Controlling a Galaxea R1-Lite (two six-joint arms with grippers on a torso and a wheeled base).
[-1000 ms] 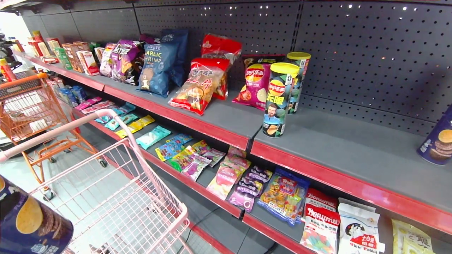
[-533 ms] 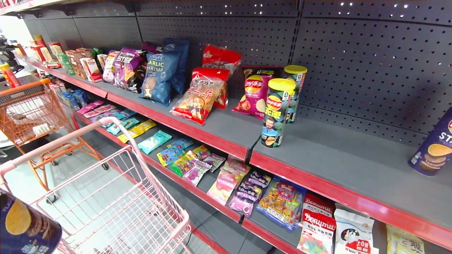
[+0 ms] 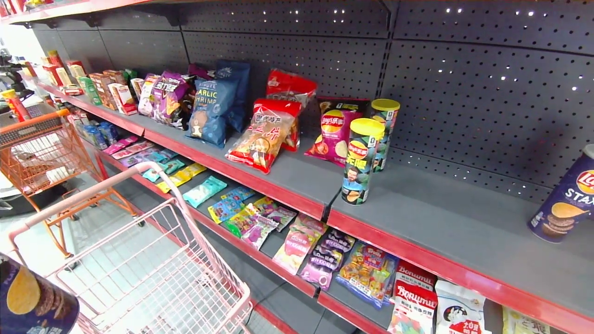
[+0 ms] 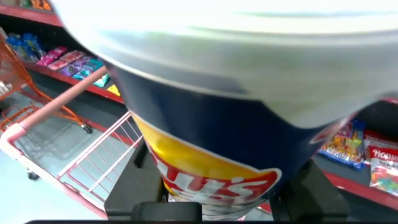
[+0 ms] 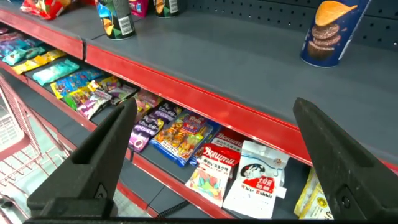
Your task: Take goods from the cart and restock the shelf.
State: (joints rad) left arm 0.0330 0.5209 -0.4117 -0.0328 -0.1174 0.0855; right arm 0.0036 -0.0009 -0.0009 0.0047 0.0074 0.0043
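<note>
Carriage is the step you are in: your left gripper (image 4: 217, 202) has its jaws closed on a dark blue chip canister (image 3: 32, 299), held at the near left by the near corner of the pink cart (image 3: 139, 260). As far as I can judge it is clear of the basket, but not yet at the shelf. In the left wrist view the canister sits right up against the camera, pale lid end nearest the lens, with dark jaw parts on either side of its body. Your right gripper (image 5: 214, 168) hangs in front of the shelf with its jaws spread wide and nothing between them.

The upper shelf deck (image 3: 464, 218) has a broad bare stretch between the green yellow-lidded canisters (image 3: 362, 160) on the left and a matching blue canister (image 3: 564, 204) standing upright at the far right. I judge that this gap is where yours belongs, just beside its twin.

The next move, as I read it, is to bring the left arm across to the right and up over the red lip (image 3: 417, 255). Keep the canister upright, lower it until the base sits flat on the deck, then open. Mind the green canister near the front edge — a brush could tip it onto the candy bags (image 3: 320, 250) on the shelf below.
</note>
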